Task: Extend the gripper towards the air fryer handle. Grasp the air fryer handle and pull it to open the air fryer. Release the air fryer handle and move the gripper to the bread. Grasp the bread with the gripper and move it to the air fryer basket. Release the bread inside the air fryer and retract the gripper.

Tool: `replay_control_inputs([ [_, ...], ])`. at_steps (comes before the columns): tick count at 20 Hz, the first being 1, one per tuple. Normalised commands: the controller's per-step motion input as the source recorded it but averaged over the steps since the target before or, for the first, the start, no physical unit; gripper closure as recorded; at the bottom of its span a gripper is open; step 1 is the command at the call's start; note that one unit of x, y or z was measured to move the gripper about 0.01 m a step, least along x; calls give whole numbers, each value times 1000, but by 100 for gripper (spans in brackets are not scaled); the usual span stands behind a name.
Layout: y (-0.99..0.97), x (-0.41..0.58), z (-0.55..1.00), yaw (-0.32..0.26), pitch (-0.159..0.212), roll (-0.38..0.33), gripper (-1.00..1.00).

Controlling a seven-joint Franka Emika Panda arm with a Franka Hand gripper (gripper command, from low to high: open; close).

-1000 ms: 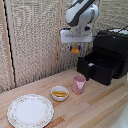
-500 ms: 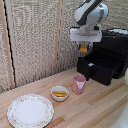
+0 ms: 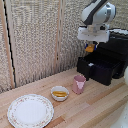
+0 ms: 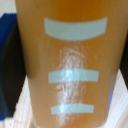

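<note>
White boxy end effector (image 3: 90, 46) on the white Franka arm hangs above the pulled-out black drawer-style air fryer basket (image 3: 98, 67) at the exterior view's right. Its short fingers are closed on a small chunky orange-brown bread (image 3: 89, 48) piece, held in the air just over the basket, not resting in it. Basket sticks out from the front of the large glossy black boxy air fryer (image 3: 116, 52), which sits on the light wooden desk (image 3: 95, 107). Handle not clearly separable from the dark drawer front.

Wrist view is filled by the orange-brown bread (image 4: 70, 65) surface up close, with pale greenish bars across it; blurry.

On the desk: pink cup (image 3: 79, 84) near the basket, small white bowl (image 3: 60, 93) with a yellow-orange food piece (image 3: 60, 93) beside it, white patterned plate (image 3: 30, 110) farther toward the exterior view's left.
</note>
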Motion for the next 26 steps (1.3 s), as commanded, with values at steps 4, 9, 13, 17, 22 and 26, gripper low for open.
replay_control_inputs([
  [4,-659,0,-102,-90,0,47,100],
  [9,-393,55,-144,-36,0,15,100],
  [13,-19,141,-204,-111,0,0,100],
  [17,-48,249,-235,-131,-2,0,100],
  [22,-110,382,-193,-39,0,-4,100],
  [26,-75,342,-139,0,0,-10,100],
])
